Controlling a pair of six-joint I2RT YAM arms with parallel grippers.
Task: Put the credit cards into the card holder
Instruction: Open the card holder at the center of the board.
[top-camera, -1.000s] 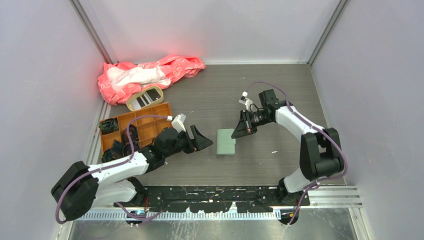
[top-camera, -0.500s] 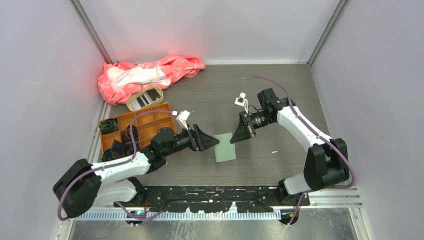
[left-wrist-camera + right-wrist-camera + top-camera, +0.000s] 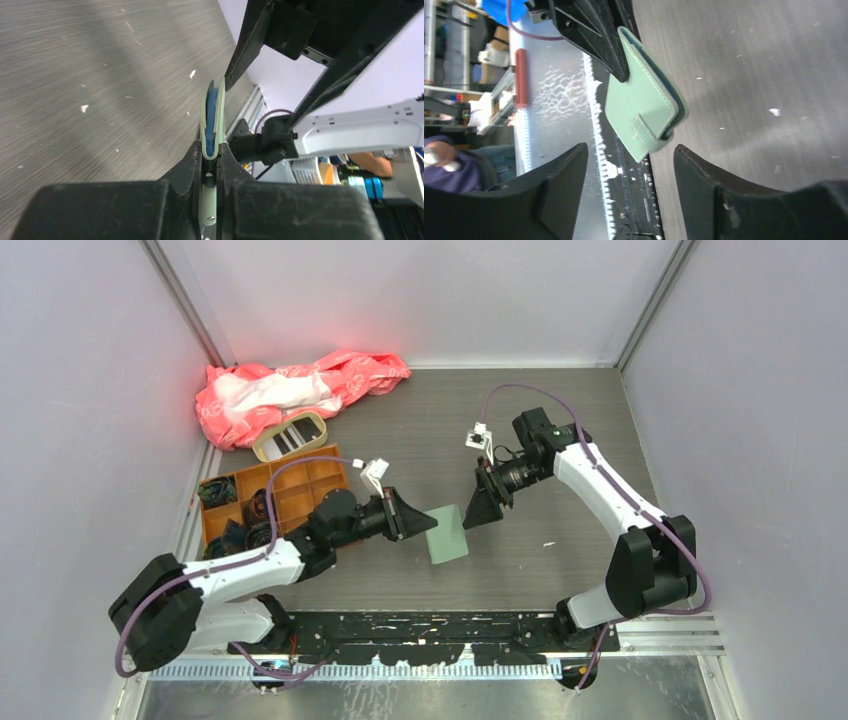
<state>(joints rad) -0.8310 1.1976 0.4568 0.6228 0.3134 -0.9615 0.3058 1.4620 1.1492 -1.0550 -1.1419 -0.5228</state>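
The left wrist view shows the wallet point(image 3: 212, 115) edge-on, blue lining between green covers, pinched tight in the left gripper point(image 3: 212, 150). The right wrist view shows its flat face and tab, with the right gripper point(image 3: 630, 149) spread open just short of it. Overhead, the wallet sits over the middle of the table point(image 3: 560, 440), long axis running far to near. The orange tray point(image 3: 290, 490) and pink bag point(image 3: 300, 390) lie well left.

Card holder point(image 3: 644, 107): sage-green, matt, leather-like skin, stitched seam along the edge; blue lining inside. Surface point(image 3: 565, 400): grey wood-grain finish, matt, pale specks and scuffs. Left hand point(image 3: 211, 150): black matt plastic. Far-left corner: pink bag point(image 3: 290, 390), thin crinkled plastic film, slight sheen. Orange tray point(image 3: 296, 502): matt plastic.
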